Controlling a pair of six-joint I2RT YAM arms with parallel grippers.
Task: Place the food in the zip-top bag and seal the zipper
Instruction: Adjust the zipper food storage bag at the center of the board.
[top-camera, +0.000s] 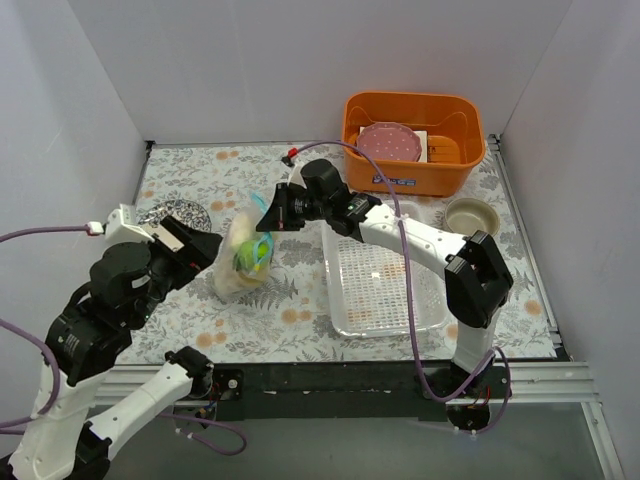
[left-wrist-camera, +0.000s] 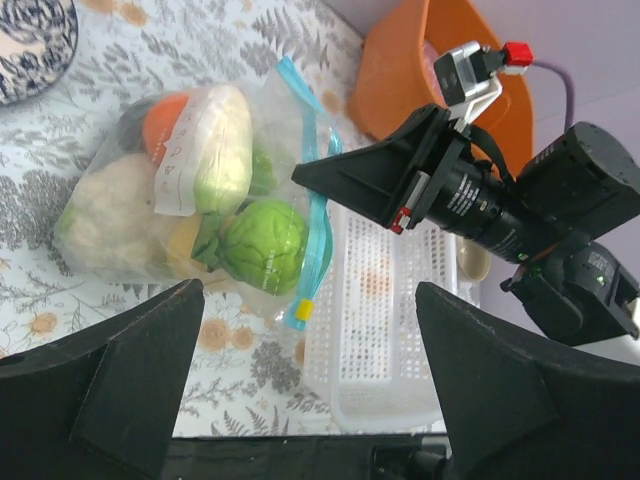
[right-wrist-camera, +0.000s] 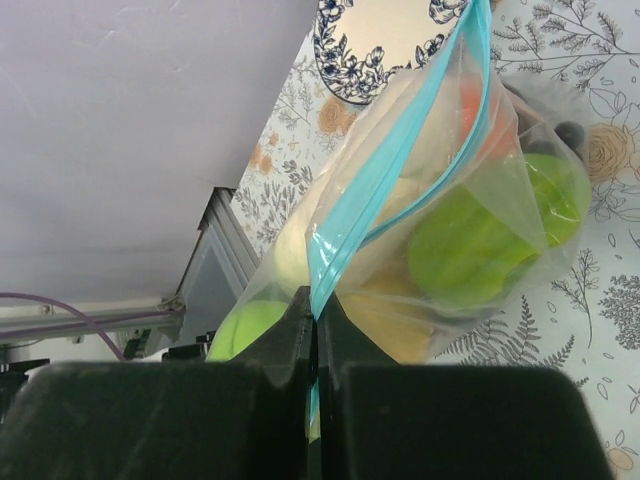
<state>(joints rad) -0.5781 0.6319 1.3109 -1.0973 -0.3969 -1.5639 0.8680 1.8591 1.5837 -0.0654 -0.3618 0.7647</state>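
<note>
The floral worktop (top-camera: 300, 320) is carrying everything but the zip-top bag. The right arm is crossing the clear perforated tray (top-camera: 385, 300) at centre right of the top view and covering part of its upper edge. The orange bin (top-camera: 412, 140) at upper right is being cut off by the frame's top edge in the left wrist view.

The zip-top bag (top-camera: 245, 262) is hanging left of centre in the top view, between the two tools. In the right wrist view its lower part is disappearing behind the dark fingers. The food (left-wrist-camera: 265, 245) is sitting inside, blurred by crinkled plastic. A green ball, a white-green piece and something orange are showing, while a dark item at the bag's upper left is too hidden to name.

The right tool (right-wrist-camera: 315, 325) is pinching the zipper (right-wrist-camera: 400, 160), jaws pressed flat on the blue strip. The left tool (left-wrist-camera: 310, 290) is standing wide, with the bag hanging just beyond its fingers, apart from them.
</note>
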